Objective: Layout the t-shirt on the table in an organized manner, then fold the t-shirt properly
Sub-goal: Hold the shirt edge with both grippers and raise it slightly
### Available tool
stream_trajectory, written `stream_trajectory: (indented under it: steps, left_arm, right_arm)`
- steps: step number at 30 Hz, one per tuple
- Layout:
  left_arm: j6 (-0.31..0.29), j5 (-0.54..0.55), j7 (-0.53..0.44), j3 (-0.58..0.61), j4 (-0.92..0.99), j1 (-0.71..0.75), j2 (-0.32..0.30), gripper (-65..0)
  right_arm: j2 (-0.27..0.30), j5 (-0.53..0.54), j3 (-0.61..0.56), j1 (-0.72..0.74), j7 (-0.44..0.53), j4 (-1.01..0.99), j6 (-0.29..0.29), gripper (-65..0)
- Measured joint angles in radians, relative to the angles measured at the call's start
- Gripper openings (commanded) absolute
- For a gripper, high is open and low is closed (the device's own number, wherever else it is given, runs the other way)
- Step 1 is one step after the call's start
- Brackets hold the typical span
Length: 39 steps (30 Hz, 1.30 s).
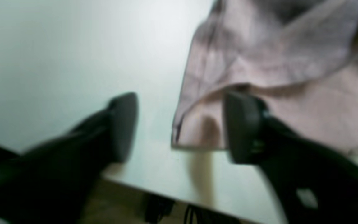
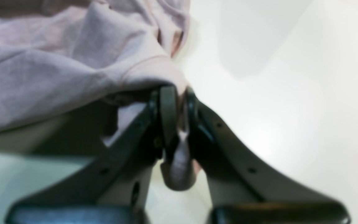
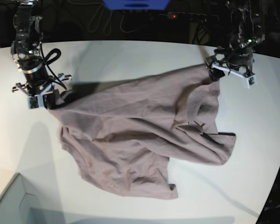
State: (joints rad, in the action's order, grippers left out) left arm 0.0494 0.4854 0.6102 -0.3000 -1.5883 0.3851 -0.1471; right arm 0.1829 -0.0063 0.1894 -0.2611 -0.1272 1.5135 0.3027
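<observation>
Base view shows the t-shirt (image 3: pixel 135 135) lying rumpled across the middle of the white table (image 3: pixel 140 56), spread roughly from upper right to lower left, with folds and creases over most of it. The right gripper (image 3: pixel 49 100) sits at the cloth's left end, and the right wrist view shows its jaws pinched close together on a hemmed edge of the t-shirt (image 2: pixel 73 62), a small tuft of fabric poking out below the pads while the rest of the cloth drapes away to the left above the table (image 2: pixel 275 93). The left gripper (image 3: pixel 213 70) is at the shirt's upper right corner; in the left wrist view its fingers (image 1: pixel 123 124) stand wide apart with nothing between them, one finger just over the edge of the t-shirt (image 1: pixel 291 62), the other over bare table (image 1: pixel 57 46). That view is blurred. A pale grey box corner (image 3: pixel 9 200) shows at the lower left.
</observation>
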Motion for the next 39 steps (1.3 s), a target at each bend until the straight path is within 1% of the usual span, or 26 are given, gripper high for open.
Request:
stream_trajectory:
  steps: [2,6,8,10,22,24,25,27,30,36,37,39]
  left_arm:
    - [0.003,0.012,0.044,0.000,-0.018,0.000,-0.001,-11.3]
    - [-0.005,0.036,0.045,0.006,-0.060,0.025,0.017,-11.2]
    - [0.000,0.023,0.051,0.001,-0.050,0.034,0.042,-11.2]
    - [0.000,0.021,0.070,0.003,-0.047,0.037,0.042,-11.4]
    - [-0.012,0.032,0.016,0.001,0.040,0.007,0.039,-11.6]
    - [-0.016,0.032,-0.003,-0.001,0.056,-0.001,0.048,-12.1]
    - [-0.016,0.032,-0.013,-0.003,0.061,-0.002,0.053,-13.6]
    - [-0.016,0.026,-0.008,-0.003,0.069,-0.016,0.053,-20.5]
    - [-0.015,0.027,-0.008,-0.003,0.084,-0.029,0.062,-36.4]
    - [-0.019,0.044,-0.011,-0.003,0.143,-0.073,0.068,-64.2]
    - [-0.021,0.045,-0.013,-0.003,0.144,-0.071,0.068,-65.0]
    - [-0.027,0.054,-0.011,-0.003,0.143,-0.067,0.067,-64.2]
  right_arm:
    - [-0.001,0.000,0.000,-0.013,-0.003,0.007,0.000,-65.0]
    - [-0.001,0.000,0.000,-0.023,-0.003,0.018,0.000,-65.0]
    - [0.000,0.000,0.000,-0.020,-0.001,0.019,0.000,-65.0]
    - [-0.001,0.000,0.000,-0.028,0.000,0.023,0.000,-65.0]
    - [-0.001,0.000,0.000,-0.056,-0.005,0.023,0.000,-65.0]
    - [-0.001,0.000,0.000,-0.055,-0.003,0.023,0.000,-65.0]
    - [-0.001,0.000,0.000,-0.053,-0.002,0.023,0.000,-65.0]
    - [-0.001,0.000,0.000,-0.052,0.000,0.023,0.000,-65.0]
    - [-0.001,0.000,0.001,-0.053,-0.004,0.023,0.000,-65.0]
    - [-0.001,0.000,0.001,-0.055,-0.006,0.023,0.000,-65.0]
    - [-0.001,0.000,0.001,-0.056,0.002,0.023,0.000,-65.0]
    - [-0.001,0.000,0.001,-0.062,0.000,0.023,0.000,-65.0]
